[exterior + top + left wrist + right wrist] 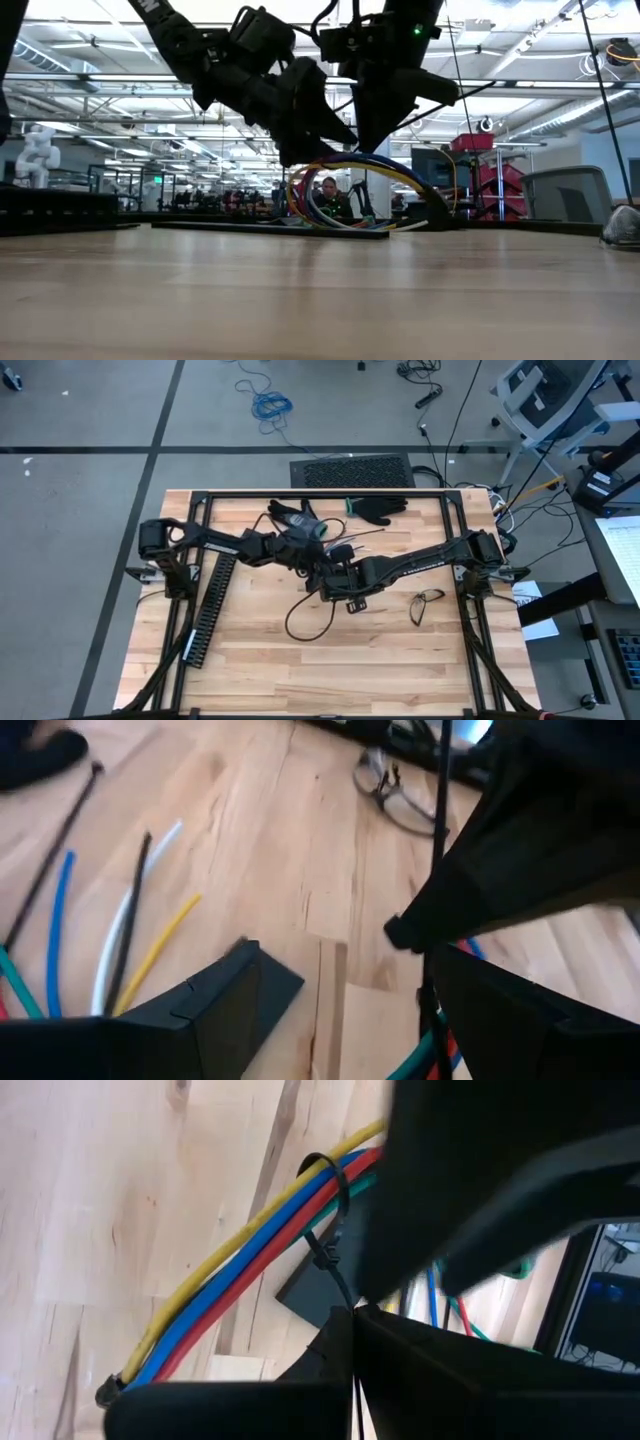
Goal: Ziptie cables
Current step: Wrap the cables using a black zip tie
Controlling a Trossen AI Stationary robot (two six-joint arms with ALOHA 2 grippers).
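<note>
1. The black duct (211,606) lies along the table's (400,660) left side, well clear of the work, so it plays no part here.
2. The left arm reaches from the left edge toward the middle, wrist bent down. Its left gripper (340,990) hangs over the wood with its jaws apart and nothing between them; loose wire ends fan out just beside one finger. Judging by this, it has let go or is about to take a new hold.
3. The cables (250,1250) (red, yellow, blue, green) sit at the table's centre, between the two grippers. In the low view they arch up in a hoop off the table, which suggests something holds them lifted rather than lying flat.
4. A black ziptie (330,1230) circles the bundle, with its tail running straight to the right gripper's tips; the loop is still loose round the wires, with a gap between it and them.
5. The right arm comes in from the right edge, stretched low across the table. Its right gripper (352,1312) is closed, pinching the ziptie tail, probably placed so that a pull would cinch the loop.
6. A pair of glasses (428,603) lies near the right arm, apart from the work, and a black glove (378,508) rests at the far edge.
</note>
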